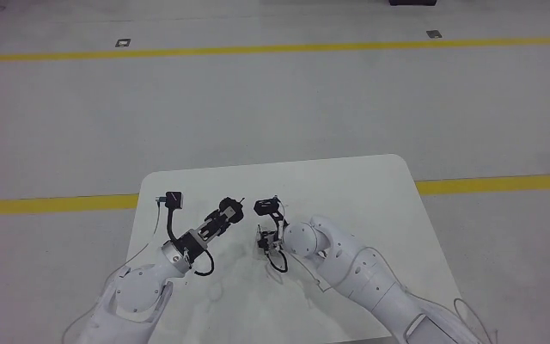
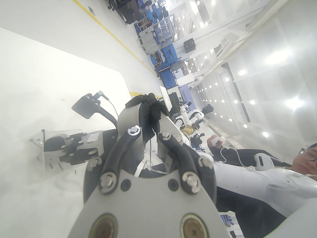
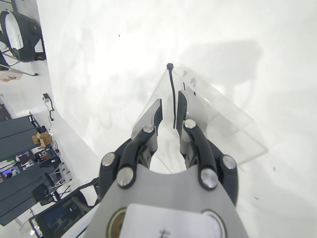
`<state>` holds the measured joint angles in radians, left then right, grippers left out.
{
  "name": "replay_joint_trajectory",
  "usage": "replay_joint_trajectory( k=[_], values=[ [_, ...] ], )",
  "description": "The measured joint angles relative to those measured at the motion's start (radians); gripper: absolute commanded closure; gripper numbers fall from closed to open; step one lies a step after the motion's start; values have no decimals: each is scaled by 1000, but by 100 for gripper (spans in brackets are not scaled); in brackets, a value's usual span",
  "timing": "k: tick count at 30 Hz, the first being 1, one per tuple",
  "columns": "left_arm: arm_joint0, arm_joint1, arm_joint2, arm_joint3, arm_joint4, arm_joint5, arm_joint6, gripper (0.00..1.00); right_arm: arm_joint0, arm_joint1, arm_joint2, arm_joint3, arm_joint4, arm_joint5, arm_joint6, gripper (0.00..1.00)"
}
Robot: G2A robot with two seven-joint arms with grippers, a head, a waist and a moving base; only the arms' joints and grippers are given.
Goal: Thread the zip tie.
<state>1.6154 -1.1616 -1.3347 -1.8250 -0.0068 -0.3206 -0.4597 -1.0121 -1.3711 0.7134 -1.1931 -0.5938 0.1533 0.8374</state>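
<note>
1. The white table (image 1: 369,185) stands on a pale floor; a yellow line (image 1: 258,49) crosses the floor beyond the far edge, and another runs behind the table to its left and right.
2. Both arms come in from the near side; their tools meet over the middle of the table, somewhat left of centre.
3. The right tool (image 1: 264,242) sits low over the table, to the right of the left tool (image 1: 228,208) and a little nearer; the two are close but apart.
4. In the right wrist view the right tool's black ribbed pads (image 3: 182,107) stand a narrow gap apart; the gap is wider than the strap seen in it.
5. The zip tie (image 3: 172,92) is black and thin; its strap shows in that gap, close against one pad, and its small square head lies past the fingertips.
6. The head sits at the corner of a clear plastic piece (image 3: 223,115) that surrounds the fingertips; whether this piece is fixed to the tool or rests on the table cannot be told; nor can it be told whether anything pinches the tie.
7. The left wrist view shows the tie at the outer edge of the clear piece.
8. A bunch of black material (image 2: 146,100) sits at the left tool's tip; what it is cannot be told; whether the left tool is wide or narrow cannot be told.
</note>
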Motion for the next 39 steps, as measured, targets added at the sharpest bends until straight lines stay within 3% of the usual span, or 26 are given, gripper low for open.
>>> replay_joint_trajectory(
  k=[6, 10, 22, 31, 39],
  values=[
    [0, 0, 0, 0, 0, 0, 0, 100, 13, -12, -13, 24, 3, 7, -2, 91],
    [0, 0, 0, 0, 0, 0, 0, 100, 17, -17, -15, 34, 5, 7, -5, 100],
    [0, 0, 0, 0, 0, 0, 0, 100, 16, -24, -3, 50, 14, -10, -13, 100],
    [0, 0, 0, 0, 0, 0, 0, 100, -31, 3, 70, 2, 21, -50, -18, 100],
    [0, 0, 0, 0, 0, 0, 0, 100, -101, 37, 168, -64, 64, -116, -13, 100]
  ],
)
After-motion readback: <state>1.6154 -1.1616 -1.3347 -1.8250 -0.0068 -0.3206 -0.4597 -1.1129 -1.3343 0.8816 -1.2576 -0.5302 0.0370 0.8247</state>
